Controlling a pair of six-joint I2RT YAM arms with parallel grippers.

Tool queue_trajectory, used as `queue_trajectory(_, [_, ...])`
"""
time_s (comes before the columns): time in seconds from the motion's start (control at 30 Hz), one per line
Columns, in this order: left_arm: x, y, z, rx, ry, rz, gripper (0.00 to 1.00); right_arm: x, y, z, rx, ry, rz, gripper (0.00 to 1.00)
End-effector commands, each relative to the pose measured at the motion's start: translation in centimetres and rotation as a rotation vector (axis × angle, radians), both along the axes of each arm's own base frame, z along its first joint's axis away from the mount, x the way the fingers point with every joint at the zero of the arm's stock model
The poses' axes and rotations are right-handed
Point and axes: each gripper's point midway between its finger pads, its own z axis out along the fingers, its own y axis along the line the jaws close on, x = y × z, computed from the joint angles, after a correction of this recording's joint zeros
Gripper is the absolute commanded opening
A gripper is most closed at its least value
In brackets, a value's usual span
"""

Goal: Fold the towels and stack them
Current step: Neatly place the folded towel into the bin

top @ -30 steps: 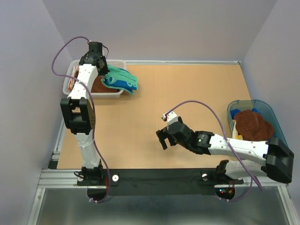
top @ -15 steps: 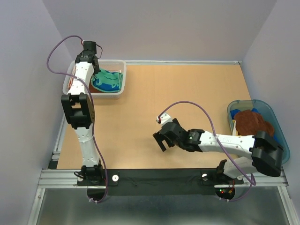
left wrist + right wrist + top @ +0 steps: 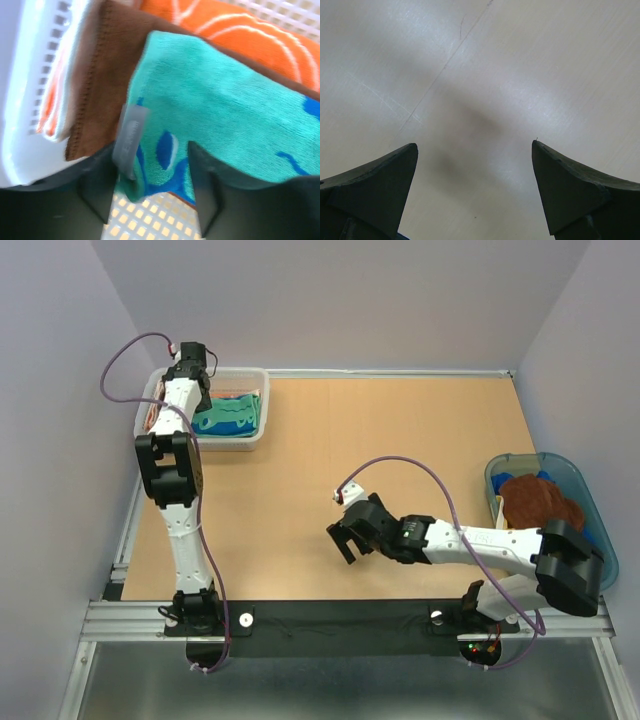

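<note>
A teal towel with blue print (image 3: pixel 234 416) (image 3: pixel 225 100) lies in the white mesh basket (image 3: pixel 226 443) at the back left, on top of a dark brown towel (image 3: pixel 97 75) and an orange towel with white lines (image 3: pixel 240 35). My left gripper (image 3: pixel 203 402) (image 3: pixel 152 190) is down in the basket with its jaws open. The teal towel's near edge and a grey label (image 3: pixel 130 140) lie between its fingers (image 3: pixel 97 192). Over bare table near the middle, my right gripper (image 3: pixel 345 538) (image 3: pixel 475 150) stands open and empty.
A translucent blue-green tub (image 3: pixel 520 459) at the right edge holds a crumpled brown towel (image 3: pixel 540 502), with bits of blue and yellow cloth beside it. The basket's white mesh wall (image 3: pixel 30 100) is close to my left fingers. The wooden tabletop (image 3: pixel 400 430) lies between basket and tub.
My left gripper swung the teal towel from over the basket's right rim into the basket, laid it on the pile and opened. My right arm moved only slightly.
</note>
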Motion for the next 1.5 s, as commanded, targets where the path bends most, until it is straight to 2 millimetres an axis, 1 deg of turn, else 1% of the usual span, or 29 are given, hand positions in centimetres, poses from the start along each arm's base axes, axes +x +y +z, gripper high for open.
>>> queue_trajectory(0.0, [-0.6, 2.9, 2.5, 0.096, -0.056, 0.123, 0.76, 1.3, 0.5, 1.7, 0.018, -0.050, -0.035, 1.00])
queue_trajectory(0.17, [-2.0, 5.1, 6.2, 0.187, -0.101, 0.229, 0.79, 2.7, -1.3, 2.2, -0.007, -0.091, -0.137, 1.00])
queue_trajectory(0.27, [-3.0, 4.6, 8.5, 0.168, -0.141, 0.238, 0.81, 4.6, -3.7, 2.7, -0.016, -0.122, -0.265, 1.00])
queue_trajectory(0.3, [-3.2, 3.9, 10.7, 0.131, -0.202, 0.214, 0.81, 5.3, -4.5, 3.3, -0.006, -0.135, -0.307, 1.00])
queue_trajectory(0.33, [-3.8, 3.0, 10.3, 0.110, -0.193, 0.186, 0.82, 5.9, -5.4, 3.5, -0.006, -0.135, -0.346, 1.00])
queue_trajectory(0.37, [-4.2, 2.2, 10.9, 0.091, -0.210, 0.157, 0.82, 7.3, -7.2, 3.9, 0.009, -0.139, -0.428, 1.00])
queue_trajectory(0.4, [-4.5, 0.9, 13.9, 0.052, -0.302, 0.116, 0.82, 8.0, -8.3, 4.7, 0.030, -0.152, -0.473, 1.00])
queue_trajectory(0.43, [-5.3, -0.9, 12.7, 0.029, -0.277, 0.060, 0.82, 9.4, -10.6, 5.2, 0.037, -0.161, -0.561, 1.00])
queue_trajectory(0.47, [-5.8, -2.0, 13.2, 0.002, -0.301, 0.018, 0.83, 10.1, -11.8, 5.8, 0.047, -0.169, -0.604, 1.00])
queue_trajectory(0.5, [-6.6, -3.5, 16.7, -0.055, -0.412, -0.044, 0.86, 10.8, -13.1, 7.1, 0.072, -0.195, -0.652, 1.00])
queue_trajectory(0.53, [-7.8, -5.5, 15.2, -0.086, -0.388, -0.097, 0.86, 11.3, -14.5, 7.8, 0.076, -0.210, -0.699, 1.00])
queue_trajectory(0.57, [-8.6, -6.5, 15.8, -0.108, -0.412, -0.132, 0.86, 12.1, -17.2, 8.4, 0.071, -0.220, -0.783, 1.00])
queue_trajectory(0.6, [-10.2, -8.0, 18.9, -0.133, -0.509, -0.173, 0.86, 12.4, -18.6, 9.2, 0.082, -0.233, -0.827, 1.00])
queue_trajectory(0.63, [-11.3, -8.4, 19.5, -0.151, -0.541, -0.175, 0.86, 12.6, -19.5, 10.0, 0.103, -0.235, -0.853, 1.00])
queue_trajectory(0.67, [-12.7, -9.5, 17.6, -0.172, -0.519, -0.204, 0.86, 12.7, -22.2, 11.1, 0.114, -0.252, -0.918, 1.00])
queue_trajectory(0.7, [-14.6, -10.3, 20.9, -0.191, -0.640, -0.242, 0.86, 12.7, -23.2, 11.7, 0.127, -0.260, -0.942, 1.00])
queue_trajectory(0.73, [-16.0, -10.8, 19.1, -0.208, -0.627, -0.258, 0.86, 12.3, -24.9, 13.3, 0.142, -0.303, -0.979, 1.00])
queue_trajectory(0.77, [-17.2, -11.0, 19.7, -0.219, -0.662, -0.270, 0.87, 11.9, -25.5, 14.2, 0.147, -0.334, -0.999, 1.00])
queue_trajectory(0.8, [-19.7, -11.0, 22.2, -0.230, -0.753, -0.289, 0.87, 11.5, -26.1, 15.0, 0.146, -0.365, -1.019, 1.00])
queue_trajectory(0.83, [-20.9, -10.8, 21.3, -0.232, -0.753, -0.282, 0.87, 11.0, -26.8, 16.0, 0.153, -0.400, -1.039, 1.00])
queue_trajectory(0.87, [-22.2, -10.5, 22.0, -0.229, -0.787, -0.278, 0.89, 10.1, -27.1, 17.5, 0.182, -0.441, -1.028, 1.00])
queue_trajectory(0.9, [-24.8, -9.8, 24.0, -0.217, -0.869, -0.262, 0.90, 9.6, -27.3, 18.4, 0.202, -0.467, -1.024, 1.00])
queue_trajectory(0.97, [-27.2, -9.1, 24.4, -0.214, -0.926, -0.242, 0.90, 7.9, -28.1, 20.6, 0.257, -0.541, -1.030, 1.00])
queue_trajectory(1.0, [-29.5, -8.7, 25.9, -0.217, -1.001, -0.237, 0.91, 7.3, -28.3, 21.3, 0.278, -0.564, -1.034, 1.00])
queue_trajectory(1.1, [-33.1, -7.8, 27.0, -0.232, -1.112, -0.196, 0.91, 4.8, -29.7, 23.2, 0.371, -0.663, -1.073, 1.00])
queue_trajectory(1.2, [-34.9, -6.8, 26.5, -0.250, -1.174, -0.134, 0.91, 2.8, -30.6, 23.5, 0.448, -0.744, -1.087, 1.00])
queue_trajectory(1.33, [-34.8, -6.4, 23.5, -0.292, -1.179, -0.061, 0.91, 1.2, -32.3, 22.8, 0.496, -0.814, -1.178, 1.00])
queue_trajectory(1.43, [-35.1, -6.4, 22.7, -0.314, -1.208, -0.054, 0.91, 0.7, -32.9, 21.9, 0.487, -0.824, -1.206, 1.00])
queue_trajectory(1.47, [-34.8, -6.4, 21.6, -0.311, -1.190, -0.052, 0.91, 0.7, -32.9, 21.3, 0.480, -0.819, -1.204, 1.00])
